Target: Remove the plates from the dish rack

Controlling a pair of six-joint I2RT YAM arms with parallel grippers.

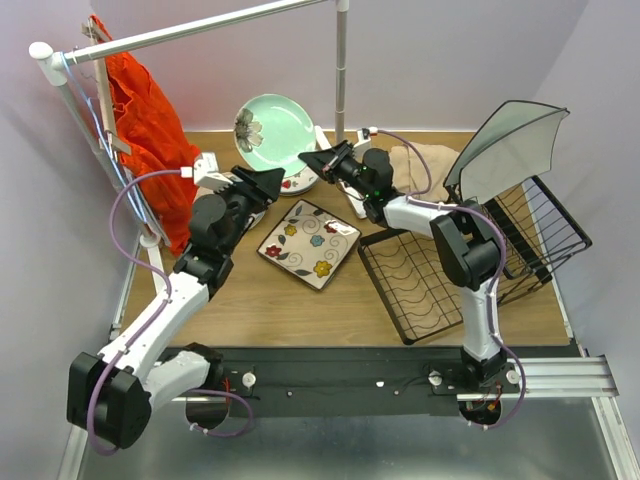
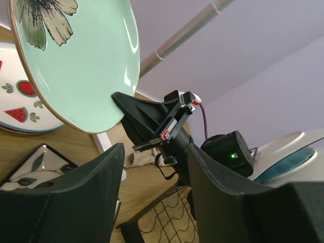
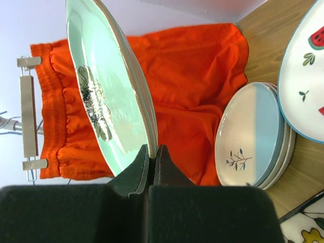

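Observation:
My right gripper [image 1: 308,158] [image 3: 152,150] is shut on the rim of a pale green plate with a dark flower [image 1: 273,132] [image 3: 104,91] and holds it tilted on edge above the back of the table. The plate also shows in the left wrist view [image 2: 76,66]. My left gripper [image 1: 268,186] [image 2: 154,187] is open and empty, just below and in front of that plate. The black wire dish rack [image 1: 383,290] [image 2: 167,212] lies at the right. A large pale scalloped plate [image 1: 512,145] stands upright in its slotted section.
A square floral plate [image 1: 309,243] lies mid-table. A watermelon-print plate [image 1: 303,182] [image 3: 309,76] and a stack of pink-and-blue plates [image 3: 255,134] lie at the back left. An orange garment [image 1: 150,140] hangs on the white rail [image 1: 200,32]. A beige cloth [image 1: 425,160] lies behind the rack.

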